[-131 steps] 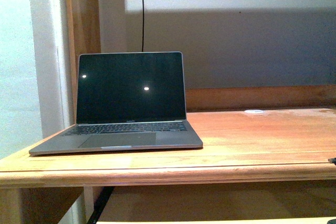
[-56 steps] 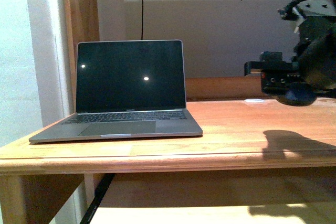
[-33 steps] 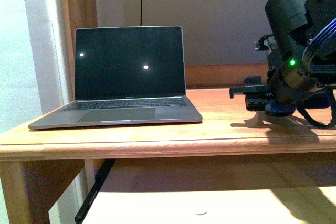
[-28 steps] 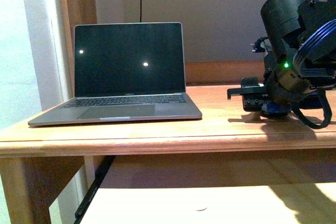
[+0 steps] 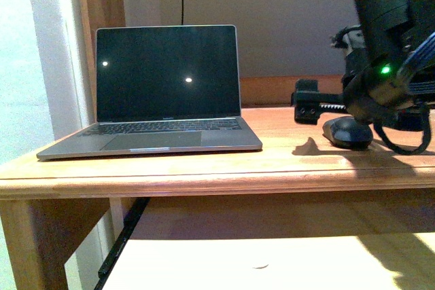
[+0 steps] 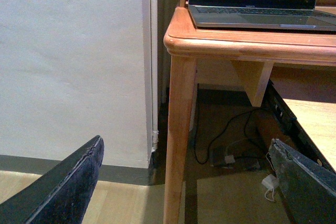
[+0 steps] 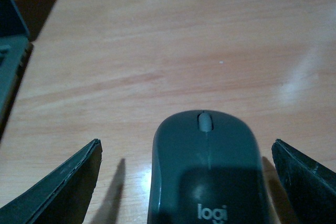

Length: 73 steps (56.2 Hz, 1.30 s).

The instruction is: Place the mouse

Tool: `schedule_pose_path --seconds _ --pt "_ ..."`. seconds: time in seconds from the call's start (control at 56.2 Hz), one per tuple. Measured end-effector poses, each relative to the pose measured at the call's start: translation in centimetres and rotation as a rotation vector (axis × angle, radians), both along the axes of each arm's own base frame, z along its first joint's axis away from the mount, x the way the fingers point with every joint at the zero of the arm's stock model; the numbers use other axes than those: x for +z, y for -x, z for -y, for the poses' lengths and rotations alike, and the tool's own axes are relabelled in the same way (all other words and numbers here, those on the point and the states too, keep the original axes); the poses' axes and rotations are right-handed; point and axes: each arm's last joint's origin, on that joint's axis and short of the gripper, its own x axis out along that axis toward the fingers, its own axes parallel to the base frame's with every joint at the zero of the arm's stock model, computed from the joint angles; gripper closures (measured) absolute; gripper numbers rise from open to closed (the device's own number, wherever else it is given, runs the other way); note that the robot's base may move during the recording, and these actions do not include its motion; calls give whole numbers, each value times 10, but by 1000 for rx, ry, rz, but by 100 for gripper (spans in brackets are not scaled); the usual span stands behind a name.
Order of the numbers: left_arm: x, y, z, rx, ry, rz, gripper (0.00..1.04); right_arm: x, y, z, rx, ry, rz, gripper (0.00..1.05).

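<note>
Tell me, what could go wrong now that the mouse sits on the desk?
The right gripper is open, with a finger on each side of the mouse, neither touching it. Pulling away sideways could knock the mouse along the desk. The arm's bulk hangs just above the mouse, so a dip might press on it. The laptop stands to the left, and a wide swing that way could clip it.

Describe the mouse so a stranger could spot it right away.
On the wooden desk, look right of the open laptop. The mouse lies there between the right arm's open fingers: small, dark, domed, with a scroll wheel and logo.
</note>
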Motion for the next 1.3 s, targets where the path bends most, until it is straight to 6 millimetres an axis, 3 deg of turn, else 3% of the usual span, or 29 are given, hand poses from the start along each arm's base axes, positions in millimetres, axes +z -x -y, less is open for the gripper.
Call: schedule_pose_path --seconds 0.214,0.338,0.623,0.855,0.926,1.068,1.139,1.3 --pt "0 0 0 0 0 0 8 28 40 55 84 -149 140 7" --pt "0 0 0 0 0 0 8 25 76 93 169 -198 198 7" --pt "0 0 0 0 0 0 8 -33 189 172 531 -214 233 7" --pt "0 0 0 0 0 0 8 -68 243 220 702 -222 226 7" --pt "0 0 0 -2 0 0 8 -75 245 234 715 -340 155 7" --pt "0 0 0 0 0 0 8 -73 233 264 686 -271 173 7" --pt "0 0 0 -2 0 0 8 -83 225 280 643 -347 110 7" --pt "0 0 0 -2 0 0 8 -99 225 293 619 -359 21 7"
